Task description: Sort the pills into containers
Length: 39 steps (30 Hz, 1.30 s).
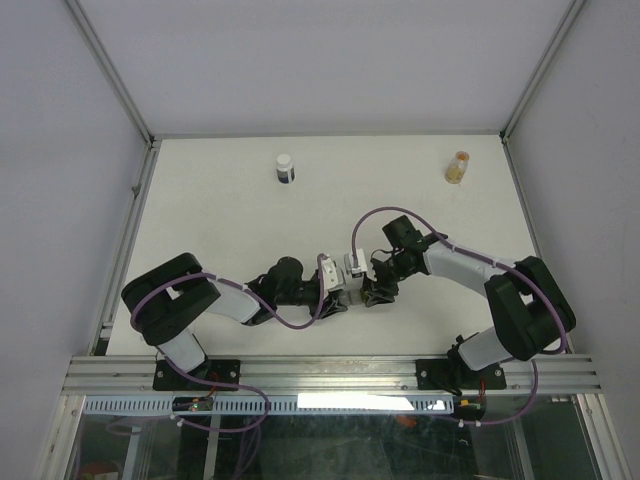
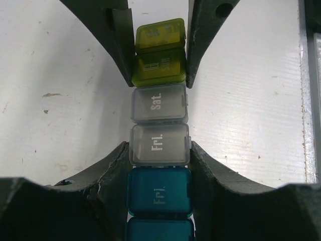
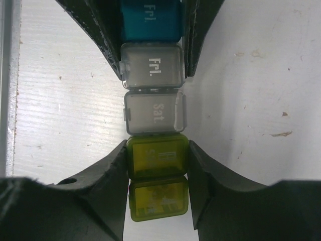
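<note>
- Left wrist view, 6 o'clock: your left gripper clamps the containers at the grey and teal cubes.
- 12 o'clock: your right gripper clamps the yellow-green end.

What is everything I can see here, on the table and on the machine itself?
container strip: one, joined blue, grey and yellow-green compartments, near middle of the table, between the grippers
bottle: one, dark with white cap, far side, left of centre
vial: one, clear with orange contents, far side, right
table: one, white, under everything
left arm, right arm: two, black and white, meeting mid-table
left gripper: black, closed on the grey-blue part
right gripper: black, closed on the yellow-green end
</note>
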{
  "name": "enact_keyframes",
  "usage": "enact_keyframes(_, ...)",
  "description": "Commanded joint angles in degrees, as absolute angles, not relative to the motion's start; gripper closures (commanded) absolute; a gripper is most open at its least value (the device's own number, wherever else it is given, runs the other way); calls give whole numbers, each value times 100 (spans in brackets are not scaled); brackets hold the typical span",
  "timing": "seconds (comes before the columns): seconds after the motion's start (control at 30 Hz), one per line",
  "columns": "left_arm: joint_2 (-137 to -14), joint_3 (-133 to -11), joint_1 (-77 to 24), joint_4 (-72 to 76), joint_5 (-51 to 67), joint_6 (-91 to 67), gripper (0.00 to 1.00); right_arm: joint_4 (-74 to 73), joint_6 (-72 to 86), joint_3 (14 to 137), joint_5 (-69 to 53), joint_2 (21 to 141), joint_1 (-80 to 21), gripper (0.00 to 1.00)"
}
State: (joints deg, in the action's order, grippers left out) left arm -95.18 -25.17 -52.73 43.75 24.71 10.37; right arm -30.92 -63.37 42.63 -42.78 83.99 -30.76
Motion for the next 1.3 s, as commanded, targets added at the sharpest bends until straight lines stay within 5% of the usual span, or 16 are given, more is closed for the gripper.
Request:
enact_keyframes(0.0, -9343, -2747, -5419, 4008, 2297, 1885, 100, -3574, -5970, 4703, -4971, 8638, -3001, 98)
enact_keyframes(1.03, -9170, -3042, -5825, 3242, 1490, 2266, 100, -3575, -5757, 4817, -4608, 8994, -3005, 85)
enact_keyframes(1.13, -9171, -2993, -5791, 3516, 1467, 1961, 75, -3326, -5817, 4620, -4437, 8739, -3131, 86)
enact_keyframes(1.27, -9154, -2855, -5644, 4016, 1625, 1527, 54, -3190, -5894, 4504, -4305, 8581, -3238, 86)
